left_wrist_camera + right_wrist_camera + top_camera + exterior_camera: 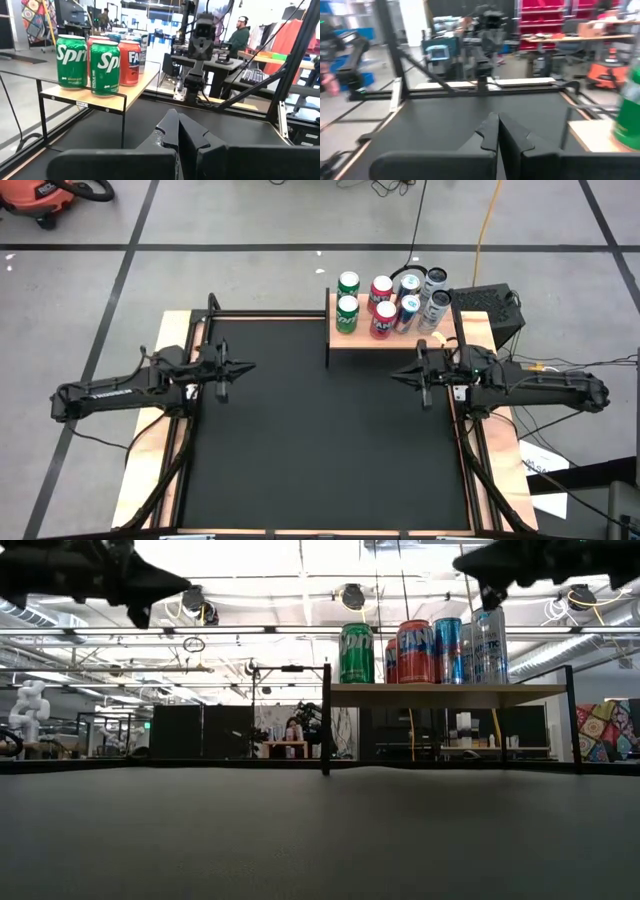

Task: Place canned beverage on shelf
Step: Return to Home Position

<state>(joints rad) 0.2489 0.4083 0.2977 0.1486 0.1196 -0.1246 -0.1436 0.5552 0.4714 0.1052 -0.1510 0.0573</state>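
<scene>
Got the cans (385,305) sitting on the shelf (400,339) at 1 o'clock, left gripper (245,367) and right gripper (395,374) both clenched empty, just gotta watch the right arm (540,390) clipping that shelf.

Shelf (352,341) at desk's (320,445) far edge, soda cans (383,307) in two rows on it, left hand (250,366) over desk's left, right hand (393,374) before shelf

Open mat (320,430) between left gripper (252,367) and right gripper (392,374), both raised at mid sides with fingers together, shelf (360,341) at far edge packed with cans (385,305), right gripper near its front.
</scene>
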